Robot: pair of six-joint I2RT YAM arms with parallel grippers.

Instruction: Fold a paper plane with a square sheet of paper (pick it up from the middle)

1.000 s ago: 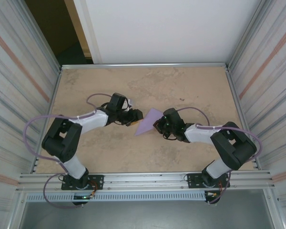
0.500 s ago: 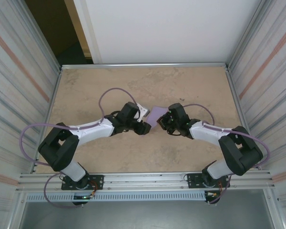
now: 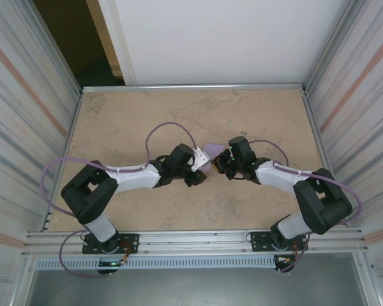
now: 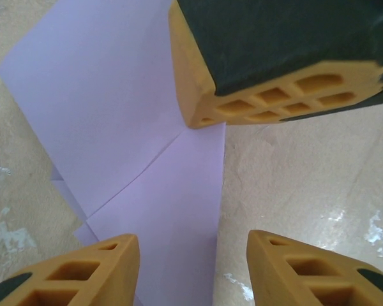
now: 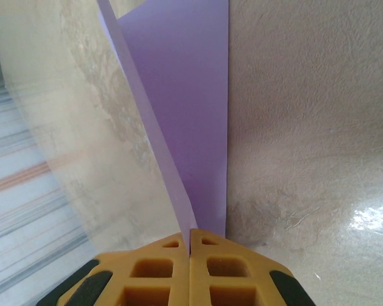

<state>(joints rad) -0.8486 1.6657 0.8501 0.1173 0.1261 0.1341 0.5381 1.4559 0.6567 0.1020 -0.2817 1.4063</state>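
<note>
The lavender sheet of paper point(image 3: 212, 152) is folded along creases and held up off the table near its middle. My right gripper point(image 3: 222, 163) is shut on its edge; in the right wrist view the fingertips point(image 5: 190, 233) pinch a doubled flap of the paper point(image 5: 191, 95). My left gripper point(image 3: 202, 167) is close on the paper's left side. In the left wrist view it stands open point(image 4: 191, 248), its two tips on either side of the paper's point(image 4: 121, 127) straight edge without touching it. The right gripper's fingers point(image 4: 262, 95) show at the upper right of that view.
The tan table point(image 3: 134, 115) is boxed in by corrugated metal walls point(image 3: 25, 115) left and right and a white panel point(image 3: 230, 38) behind. A metal rail point(image 3: 191, 241) with both arm bases runs along the near edge.
The left arm has reached right until its gripper sits against the paper. The right gripper has carried the paper a little up and right, and the paper now looks smaller from above.
</note>
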